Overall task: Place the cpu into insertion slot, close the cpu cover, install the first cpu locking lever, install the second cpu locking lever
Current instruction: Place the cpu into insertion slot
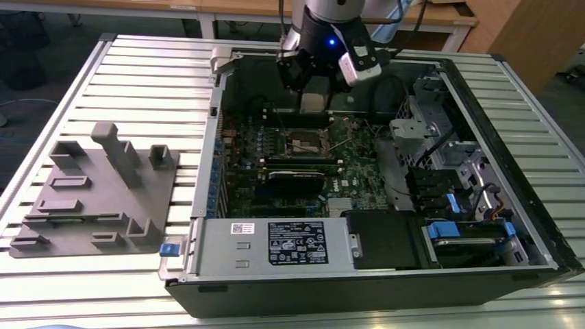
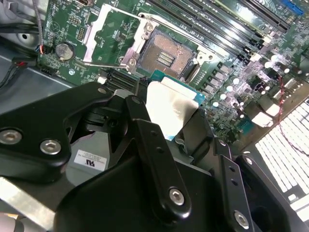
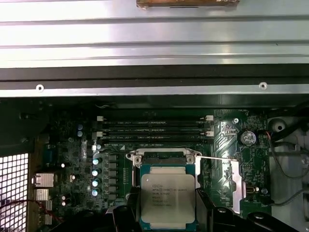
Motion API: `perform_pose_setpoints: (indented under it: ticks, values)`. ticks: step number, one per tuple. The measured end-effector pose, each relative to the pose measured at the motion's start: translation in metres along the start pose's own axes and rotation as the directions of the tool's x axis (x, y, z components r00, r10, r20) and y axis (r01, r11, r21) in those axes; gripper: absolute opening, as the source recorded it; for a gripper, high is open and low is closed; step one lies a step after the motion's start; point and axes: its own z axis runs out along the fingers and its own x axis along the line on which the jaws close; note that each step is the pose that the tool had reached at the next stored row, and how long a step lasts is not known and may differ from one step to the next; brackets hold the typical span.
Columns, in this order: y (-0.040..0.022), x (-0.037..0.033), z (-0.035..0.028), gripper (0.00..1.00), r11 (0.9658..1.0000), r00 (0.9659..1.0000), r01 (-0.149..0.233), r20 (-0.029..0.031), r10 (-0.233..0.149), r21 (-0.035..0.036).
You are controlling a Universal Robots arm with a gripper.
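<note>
Gripper (image 2: 170,126) clamped wide on cpu (image 2: 171,106), fingers on its opposite edges. Insertion slot (image 2: 166,57) lies just ahead of the fingertips, apart from cpu. Cpu cover (image 2: 112,30) is flipped open beside slot.

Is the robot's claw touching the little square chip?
Touching. In the first wrist view the gripper has a finger against each side edge of the cpu, with no gap showing.
</note>
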Motion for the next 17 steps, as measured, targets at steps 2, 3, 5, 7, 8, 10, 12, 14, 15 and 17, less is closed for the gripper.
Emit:
perform_pose_setpoints:
  ticks: [2, 3, 5, 7, 8, 10, 12, 14, 15, 17]
  values:
    - [-0.0003, 0.0000, 0.0029, 0.54, 1.0000, 1.0000, 0.000, 0.0000, 0.000, 0.0001]
    - [-0.0004, 0.0000, 0.0040, 0.54, 1.0000, 1.0000, 0.000, 0.0000, 0.000, 0.0001]
    - [-0.0004, 0.0000, 0.0047, 0.54, 1.0000, 1.0000, 0.000, -0.0002, 0.000, 0.0003]
    - [-0.0005, 0.0000, 0.0051, 0.54, 1.0000, 1.0000, 0.000, -0.0002, 0.000, 0.0003]
    - [-0.0005, 0.0000, 0.0055, 0.54, 1.0000, 1.0000, 0.000, 0.0000, 0.000, -0.0001]
    - [-0.0006, -0.0001, 0.0062, 0.54, 1.0000, 1.0000, 0.000, -0.0001, 0.000, 0.0002]
    - [-0.0006, -0.0001, 0.0072, 0.54, 1.0000, 1.0000, 0.000, 0.0000, 0.000, 0.0001]
    - [-0.0007, -0.0001, 0.0074, 0.54, 1.0000, 1.0000, 0.000, -0.0001, 0.000, 0.0001]
    - [-0.0007, -0.0001, 0.0074, 0.54, 1.0000, 1.0000, 0.000, -0.0001, 0.000, 0.0001]
    - [-0.0007, -0.0001, 0.0080, 0.54, 1.0000, 1.0000, 0.000, 0.0001, 0.000, -0.0003]
